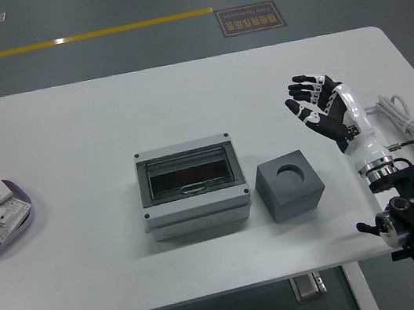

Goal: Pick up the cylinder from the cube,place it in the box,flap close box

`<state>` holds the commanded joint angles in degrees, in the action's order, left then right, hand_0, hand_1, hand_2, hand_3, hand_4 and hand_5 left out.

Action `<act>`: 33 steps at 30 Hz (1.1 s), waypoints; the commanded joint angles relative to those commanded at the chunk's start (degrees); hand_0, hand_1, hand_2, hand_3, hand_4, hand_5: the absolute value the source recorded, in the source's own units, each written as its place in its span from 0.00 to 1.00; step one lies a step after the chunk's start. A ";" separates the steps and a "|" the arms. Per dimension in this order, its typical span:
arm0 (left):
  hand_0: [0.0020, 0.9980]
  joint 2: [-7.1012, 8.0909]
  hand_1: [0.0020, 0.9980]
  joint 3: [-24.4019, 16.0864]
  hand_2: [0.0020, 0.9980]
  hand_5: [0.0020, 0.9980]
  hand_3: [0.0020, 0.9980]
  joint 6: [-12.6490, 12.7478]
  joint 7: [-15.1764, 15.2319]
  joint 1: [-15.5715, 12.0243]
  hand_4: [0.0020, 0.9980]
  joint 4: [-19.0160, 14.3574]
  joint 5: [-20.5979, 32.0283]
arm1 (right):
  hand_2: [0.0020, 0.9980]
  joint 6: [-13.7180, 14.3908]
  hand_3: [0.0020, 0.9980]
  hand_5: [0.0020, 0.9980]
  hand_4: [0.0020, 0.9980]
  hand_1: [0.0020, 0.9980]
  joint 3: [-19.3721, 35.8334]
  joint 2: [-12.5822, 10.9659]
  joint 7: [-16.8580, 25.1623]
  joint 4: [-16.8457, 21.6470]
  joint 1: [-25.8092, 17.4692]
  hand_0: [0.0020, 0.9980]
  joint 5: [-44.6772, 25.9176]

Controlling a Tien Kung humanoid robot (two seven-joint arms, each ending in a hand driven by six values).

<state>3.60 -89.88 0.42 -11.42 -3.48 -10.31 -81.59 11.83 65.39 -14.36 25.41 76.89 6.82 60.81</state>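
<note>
A dark grey cube (290,186) stands on the white table (182,103), right of centre. A round recess in its top (290,173) looks empty; I see no cylinder standing out of it. A grey box (190,187) with a clear flap lid lies just left of the cube, and the lid looks shut. My right hand (311,103) hovers above the table to the right of and beyond the cube, with its fingers spread and holding nothing. My left arm does not show.
A purple tray (19,222) with white parts sits at the table's left edge. A white cable (400,111) lies near the right edge, behind my right forearm. A yellow line and a floor sign lie beyond the table.
</note>
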 joint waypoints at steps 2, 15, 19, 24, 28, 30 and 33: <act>0.58 0.09 0.61 -0.08 0.61 0.15 0.65 0.11 0.14 0.03 0.66 0.00 0.03 | 0.60 -0.18 0.61 0.07 0.74 0.65 0.07 0.05 -0.13 -0.02 0.00 0.69 0.02; 0.58 0.34 0.61 1.02 0.61 0.14 0.65 1.77 12.06 -1.14 0.66 0.00 3.80 | 0.61 -0.40 0.61 0.05 0.67 0.65 -0.16 0.62 -0.52 -0.53 0.62 0.69 0.70; 0.58 0.10 0.61 1.11 0.60 0.14 0.64 1.51 12.06 -1.31 0.66 0.00 3.72 | 0.59 -0.41 0.60 0.06 0.68 0.65 -0.37 0.95 -0.48 -0.66 0.84 0.69 0.78; 0.58 -0.24 0.61 0.60 0.61 0.14 0.63 0.17 8.04 -1.41 0.67 0.00 2.07 | 0.59 -0.49 0.60 0.08 0.69 0.64 -0.34 1.15 -0.44 -0.65 1.04 0.72 0.81; 0.58 -0.49 0.61 0.26 0.61 0.14 0.63 -0.46 6.70 -1.32 0.67 0.00 1.39 | 0.59 -0.54 0.60 0.08 0.69 0.64 -0.18 1.04 -0.37 -0.33 1.09 0.72 0.82; 0.58 -0.57 0.61 0.11 0.61 0.13 0.64 -0.62 6.51 -1.23 0.67 0.00 1.18 | 0.59 -0.54 0.59 0.07 0.69 0.64 -0.15 0.94 -0.36 -0.19 1.12 0.72 0.84; 0.58 -0.67 0.61 -0.17 0.61 0.13 0.64 -0.82 6.41 -1.11 0.67 0.00 0.90 | 0.59 -0.55 0.59 0.07 0.69 0.64 -0.02 0.76 -0.40 -0.03 1.16 0.72 0.95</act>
<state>2.92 -90.05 -0.40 -5.02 -4.59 -10.31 -80.69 11.28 65.37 -13.60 25.01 76.86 7.98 61.76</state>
